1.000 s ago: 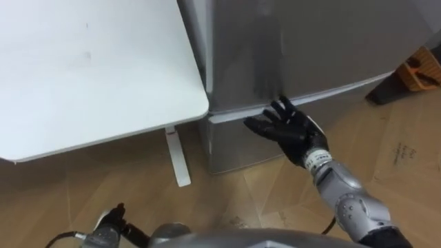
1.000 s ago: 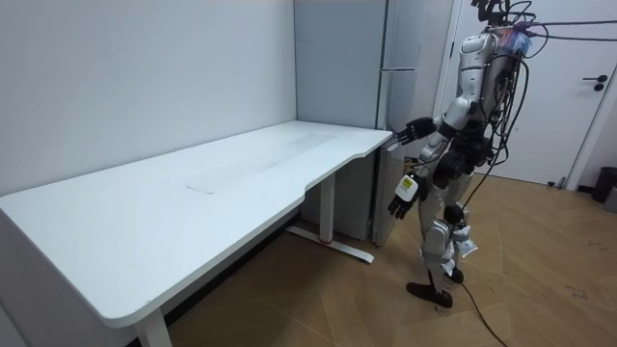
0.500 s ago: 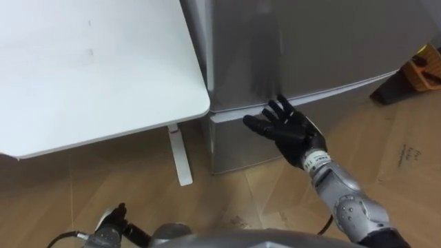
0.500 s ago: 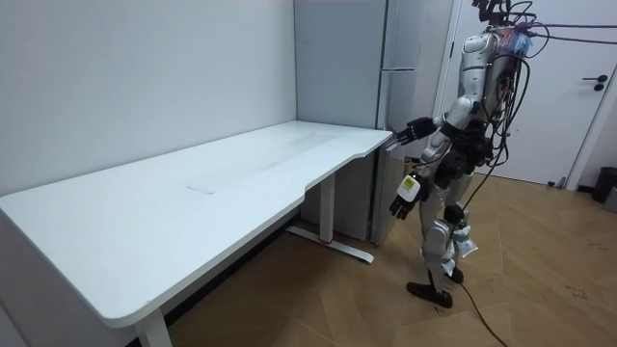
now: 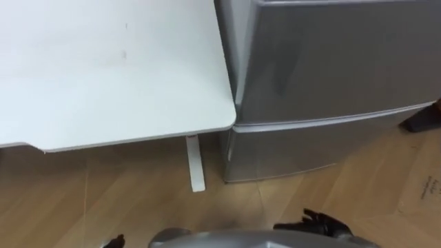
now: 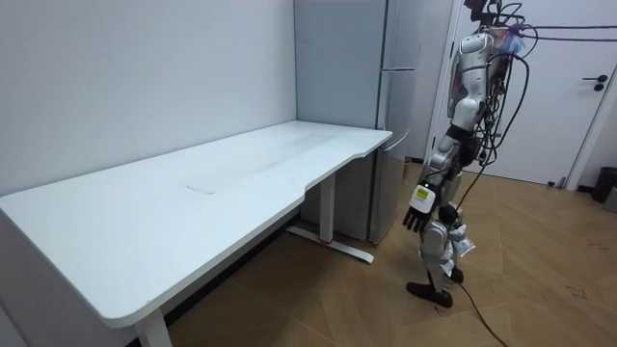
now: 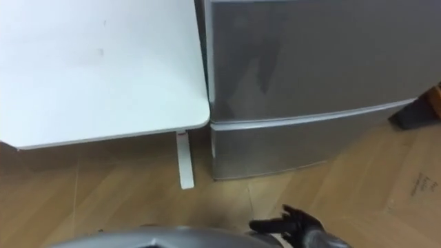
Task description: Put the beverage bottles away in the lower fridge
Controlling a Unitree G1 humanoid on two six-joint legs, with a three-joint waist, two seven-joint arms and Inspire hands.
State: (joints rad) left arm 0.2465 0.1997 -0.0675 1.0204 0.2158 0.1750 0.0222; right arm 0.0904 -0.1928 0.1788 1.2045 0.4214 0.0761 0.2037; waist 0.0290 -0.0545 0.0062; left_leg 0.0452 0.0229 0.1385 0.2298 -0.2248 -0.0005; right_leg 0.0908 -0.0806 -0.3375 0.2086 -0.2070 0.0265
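No drink is in sight. The silver fridge (image 5: 331,62) stands closed before me, its lower door (image 5: 296,148) shut just above the floor; in the room view the fridge (image 6: 390,145) is at the table's far end. My right hand (image 5: 320,224) hangs low at the picture's bottom edge, short of the fridge, fingers spread and holding nothing; the right eye view has that right hand (image 7: 293,226) too. My left hand (image 6: 417,214) hangs by my thigh with loose fingers. I stand upright facing the fridge.
A white table (image 5: 103,69) butts against the fridge's left side, its leg (image 5: 195,164) on the wooden floor. A dark object (image 5: 424,117) lies by the fridge's right corner. A white door (image 6: 578,87) is behind me.
My right hand has dropped from the seam between the fridge doors down to my side. The view has shifted toward the fridge and table.
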